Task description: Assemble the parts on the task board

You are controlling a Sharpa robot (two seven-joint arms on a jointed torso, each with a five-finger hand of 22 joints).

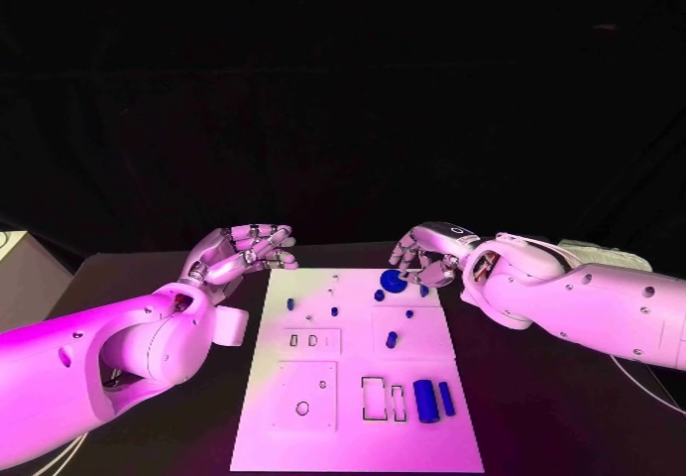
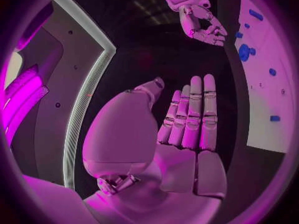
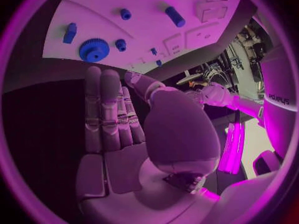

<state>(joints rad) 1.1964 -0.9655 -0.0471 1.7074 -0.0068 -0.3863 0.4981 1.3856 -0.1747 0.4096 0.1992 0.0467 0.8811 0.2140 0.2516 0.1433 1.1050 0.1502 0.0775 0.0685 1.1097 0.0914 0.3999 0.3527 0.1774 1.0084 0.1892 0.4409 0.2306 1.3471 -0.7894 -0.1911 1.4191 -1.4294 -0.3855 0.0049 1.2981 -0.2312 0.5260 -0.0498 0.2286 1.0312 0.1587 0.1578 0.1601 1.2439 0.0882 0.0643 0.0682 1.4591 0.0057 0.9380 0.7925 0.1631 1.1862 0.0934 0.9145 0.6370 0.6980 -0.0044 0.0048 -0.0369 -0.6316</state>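
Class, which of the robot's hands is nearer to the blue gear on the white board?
The right hand: it hovers beside the blue gear at the board's far end. The left hand is off the board's opposite edge, farther away.

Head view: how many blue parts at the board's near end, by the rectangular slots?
2. A thick cylinder just right of the slots, and a thinner rod beside it, farther right. Both lie flat on the task board.

left hand empty, fingers apart, right hand likewise
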